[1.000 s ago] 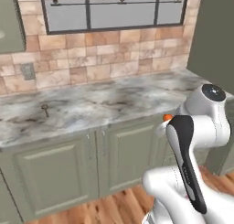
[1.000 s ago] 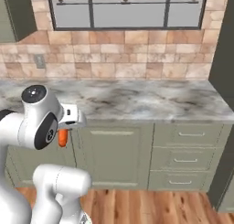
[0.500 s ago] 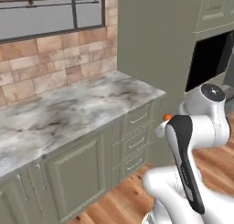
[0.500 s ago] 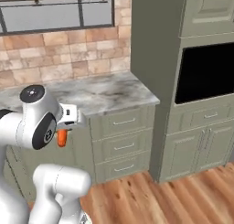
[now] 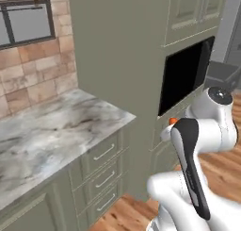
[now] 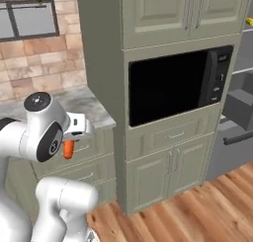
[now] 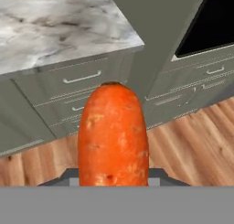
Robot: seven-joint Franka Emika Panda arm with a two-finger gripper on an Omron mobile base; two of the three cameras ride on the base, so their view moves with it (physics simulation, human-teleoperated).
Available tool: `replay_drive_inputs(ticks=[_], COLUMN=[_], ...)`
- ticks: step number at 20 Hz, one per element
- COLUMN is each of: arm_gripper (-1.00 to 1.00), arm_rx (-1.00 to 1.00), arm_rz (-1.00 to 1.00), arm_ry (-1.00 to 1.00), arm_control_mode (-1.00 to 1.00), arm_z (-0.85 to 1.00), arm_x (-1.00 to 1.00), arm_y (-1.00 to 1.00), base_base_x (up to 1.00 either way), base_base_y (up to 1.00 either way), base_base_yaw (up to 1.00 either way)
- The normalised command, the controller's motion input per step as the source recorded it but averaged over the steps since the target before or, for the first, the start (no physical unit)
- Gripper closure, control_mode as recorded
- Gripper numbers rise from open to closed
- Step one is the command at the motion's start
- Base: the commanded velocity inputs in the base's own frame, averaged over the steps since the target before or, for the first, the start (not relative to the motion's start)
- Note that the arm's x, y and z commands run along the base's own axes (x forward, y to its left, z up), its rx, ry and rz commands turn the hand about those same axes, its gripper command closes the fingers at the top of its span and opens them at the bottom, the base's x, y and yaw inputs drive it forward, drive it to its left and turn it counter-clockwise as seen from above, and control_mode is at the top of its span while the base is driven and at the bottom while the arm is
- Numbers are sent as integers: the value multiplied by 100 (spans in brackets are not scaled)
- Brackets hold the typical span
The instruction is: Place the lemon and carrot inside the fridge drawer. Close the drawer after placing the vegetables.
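Observation:
A short orange carrot (image 7: 113,135) stands up between my fingers, with my gripper (image 7: 113,178) shut on its lower end. From the right base view the carrot (image 6: 68,148) hangs under the hand, and my gripper (image 6: 69,140) is tucked close to the arm's shoulder above the counter edge. Just the carrot's tip (image 5: 173,120) peeks over the arm in the left base view. At the far right a dark grey box-shaped bin, the fridge drawer (image 6: 239,106), juts out, well away from the gripper. The lemon just peeks in at the top right edge of the right base view.
A tall grey-green cabinet column (image 6: 108,63) holds a black microwave (image 6: 178,85) between upper and lower doors. A marble counter (image 5: 52,131) with drawers (image 5: 101,169) runs to its left. A dark bar handle (image 6: 238,137) shows below the bin. The floor (image 6: 197,211) is wood.
The whole picture has swung: the camera turned right, so the counter and window slid left and the tall cabinet, microwave and bin came in. The carrot stays gripped; the arm keeps its pose.

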Motion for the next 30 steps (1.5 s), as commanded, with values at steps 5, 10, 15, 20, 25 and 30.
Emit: replay_drive_inputs(ticks=[5,10,15,20,25,30], arm_gripper=[100,100,100,100,100,100], arm_rx=[0,0,0,0,0,0], arm_rz=[0,0,0,0,0,0], arm_ry=[0,0,0,0,0,0], arm_control_mode=[100,100,100,100,100,100], arm_z=[0,0,0,0,0,0], arm_x=[0,0,0,0,0,0], arm_y=[0,0,0,0,0,0], base_base_x=[70,47,50,40,49,35], base_base_y=[-99,-100,-87,-93,-83,-62], base_base_yaw=[-10,-1,-2,-4,0,0])
